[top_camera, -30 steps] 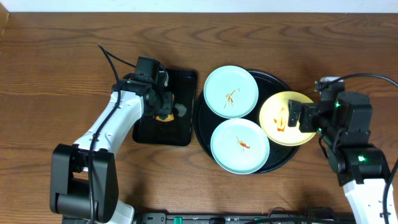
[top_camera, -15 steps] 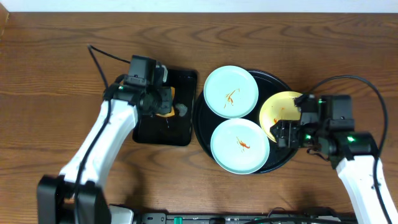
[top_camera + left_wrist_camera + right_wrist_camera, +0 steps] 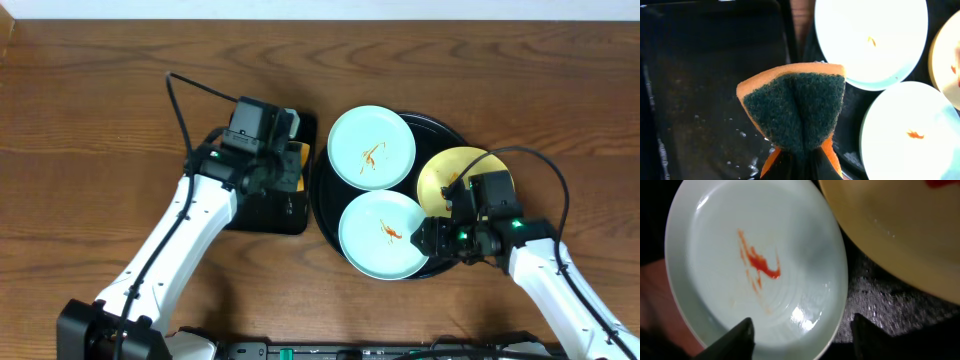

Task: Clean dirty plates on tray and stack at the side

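Note:
Three dirty plates lie on the round black tray (image 3: 452, 129): a far mint-blue plate (image 3: 371, 147), a near mint-blue plate (image 3: 386, 235) and a pale yellow plate (image 3: 449, 176), each with orange-red smears. My left gripper (image 3: 283, 165) is shut on an orange sponge (image 3: 299, 160) with a dark green scouring face (image 3: 795, 107), held over the gap between the two trays. My right gripper (image 3: 431, 238) is open and low at the near mint plate's right edge. In the right wrist view its fingers (image 3: 805, 340) straddle that plate's rim (image 3: 760, 265), beside the yellow plate (image 3: 900, 230).
A smaller rectangular black tray (image 3: 262, 205) with water droplets (image 3: 700, 90) lies left of the round tray. Dark-brown wood tabletop (image 3: 500, 70) surrounds both. The left arm's cable (image 3: 185, 100) arcs above the table.
My left gripper has carried the sponge from over the rectangular tray rightward to its right edge. My right gripper has moved left and nearer, from the yellow plate to the near mint plate.

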Motion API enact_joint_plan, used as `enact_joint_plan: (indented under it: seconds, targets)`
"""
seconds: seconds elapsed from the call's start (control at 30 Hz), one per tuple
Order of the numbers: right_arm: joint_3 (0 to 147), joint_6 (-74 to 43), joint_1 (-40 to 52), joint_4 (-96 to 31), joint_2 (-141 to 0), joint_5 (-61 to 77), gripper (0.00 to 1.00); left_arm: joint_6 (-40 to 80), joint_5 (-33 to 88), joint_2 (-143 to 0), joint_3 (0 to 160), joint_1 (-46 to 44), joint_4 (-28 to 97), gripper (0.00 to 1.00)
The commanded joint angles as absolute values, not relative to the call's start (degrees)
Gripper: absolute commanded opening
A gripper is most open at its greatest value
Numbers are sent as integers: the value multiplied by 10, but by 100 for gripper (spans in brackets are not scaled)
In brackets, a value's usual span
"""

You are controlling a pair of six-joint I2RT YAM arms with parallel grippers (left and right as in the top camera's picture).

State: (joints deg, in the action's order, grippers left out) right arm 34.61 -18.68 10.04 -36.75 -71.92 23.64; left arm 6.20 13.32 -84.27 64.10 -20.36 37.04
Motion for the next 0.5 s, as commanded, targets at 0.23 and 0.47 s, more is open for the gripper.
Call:
enact_joint_plan:
  seconds: [0.23,0.47]
  targets:
    - [299,-253,118,-334,-723,214,39,90,146,-845,644,-275,332,8]
    - [288,-264,118,-329,-723,209,17,117,146,-877,644,-344,296,8]
